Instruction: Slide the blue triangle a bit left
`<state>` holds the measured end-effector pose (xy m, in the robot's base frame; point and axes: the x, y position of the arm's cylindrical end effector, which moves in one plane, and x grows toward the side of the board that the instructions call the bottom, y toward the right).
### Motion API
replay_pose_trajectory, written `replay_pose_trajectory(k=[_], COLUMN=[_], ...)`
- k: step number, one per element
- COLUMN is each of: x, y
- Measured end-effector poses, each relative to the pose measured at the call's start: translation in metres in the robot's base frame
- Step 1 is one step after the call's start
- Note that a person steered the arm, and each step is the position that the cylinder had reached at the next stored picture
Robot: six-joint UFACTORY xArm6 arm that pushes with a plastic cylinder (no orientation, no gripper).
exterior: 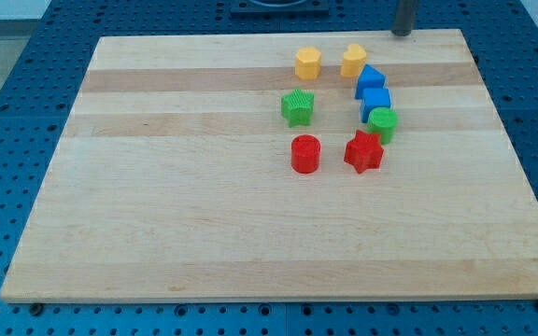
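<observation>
The blue triangle (370, 80) lies in the upper right part of the wooden board (176, 187), just below the right yellow block (353, 60) and touching the blue cube (375, 102) below it. My tip (402, 34) is at the board's top edge, up and to the right of the blue triangle and well apart from it. The rod above the tip runs out of the view's top.
A second yellow block (308, 63) sits left of the first. A green star (298, 107), a red cylinder (305, 154), a red star (363, 151) and a green cylinder (382, 122) complete a loose ring of blocks. The board rests on a blue perforated table.
</observation>
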<state>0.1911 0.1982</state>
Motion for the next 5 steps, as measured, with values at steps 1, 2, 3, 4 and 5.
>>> replay_pose_trajectory(k=[1, 2, 3, 4, 5], x=[0.001, 0.000, 0.001, 0.001, 0.040], y=[0.000, 0.000, 0.000, 0.004, 0.020])
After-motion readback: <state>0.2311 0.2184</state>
